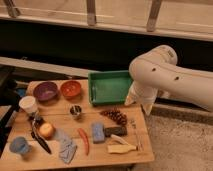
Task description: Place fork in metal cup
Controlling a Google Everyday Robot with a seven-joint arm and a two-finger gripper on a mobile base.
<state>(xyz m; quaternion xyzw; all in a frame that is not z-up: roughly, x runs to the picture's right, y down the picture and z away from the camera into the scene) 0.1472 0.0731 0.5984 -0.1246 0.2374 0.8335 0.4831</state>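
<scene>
The fork [135,133] is a thin silvery streak lying lengthwise near the right edge of the wooden table [60,120]. The metal cup [76,111] stands upright mid-table, in front of the orange bowl [70,89], well left of the fork. My white arm [165,75] reaches in from the right. Its gripper [140,104] hangs over the table's right rear corner, beside the green tray [110,87], above and behind the fork. Nothing shows in the gripper.
A purple bowl [46,91], white paper cup [28,105] and blue cup [19,146] stand on the left. An apple [46,130], black-handled utensil [39,140], grey cloth [66,149], red chili [84,141], blue sponge [98,133], dark cluster [116,116] and bunch of bananas lie on the table.
</scene>
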